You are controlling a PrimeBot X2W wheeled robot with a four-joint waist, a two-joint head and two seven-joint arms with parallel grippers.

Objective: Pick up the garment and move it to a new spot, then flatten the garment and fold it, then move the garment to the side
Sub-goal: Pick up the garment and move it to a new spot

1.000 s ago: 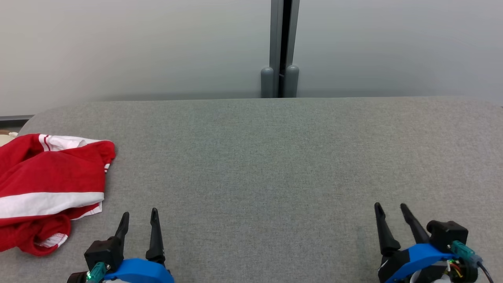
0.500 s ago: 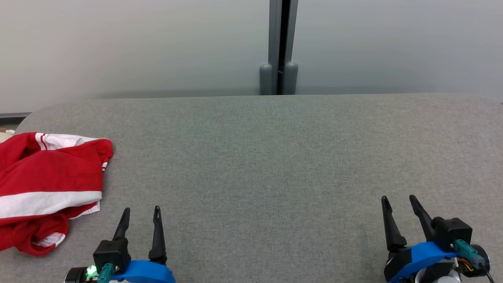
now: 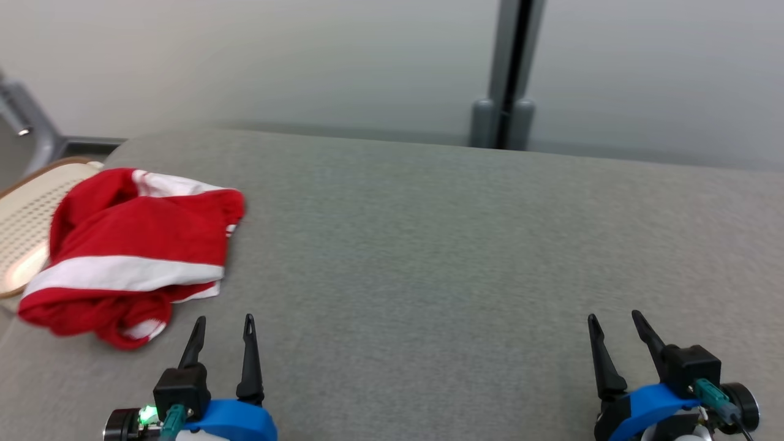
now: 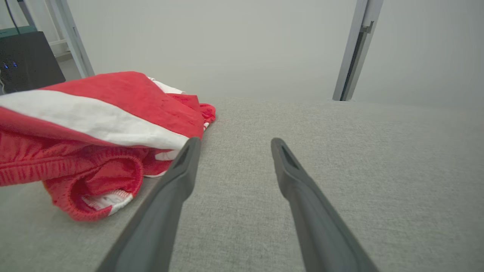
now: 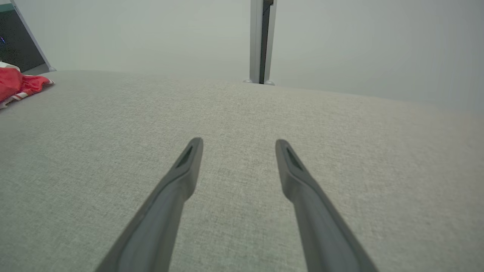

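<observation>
The garment (image 3: pixel 131 251) is red with white stripes and lies crumpled at the left end of the grey fabric table (image 3: pixel 429 245). My left gripper (image 3: pixel 224 323) stands open just to the right of its near edge, with nothing between the fingers. In the left wrist view the garment (image 4: pixel 94 124) bulks up left of the left gripper (image 4: pixel 234 145), close beside one finger. My right gripper (image 3: pixel 612 320) is open over bare cloth at the lower right. The right wrist view has the right gripper (image 5: pixel 239 145) empty, with the garment (image 5: pixel 19 85) far off at the left edge.
A cream perforated basket (image 3: pixel 27 226) sits just past the table's left end, with a grey metal leg (image 3: pixel 27 119) behind it. A grey post (image 3: pixel 505 79) splits the pale wall behind the table. A dark box (image 4: pixel 28 60) stands at the far left.
The head camera has turned left, so the garment and the post sit further right in the picture and the basket has come into view. Both grippers stay open, low over the table.
</observation>
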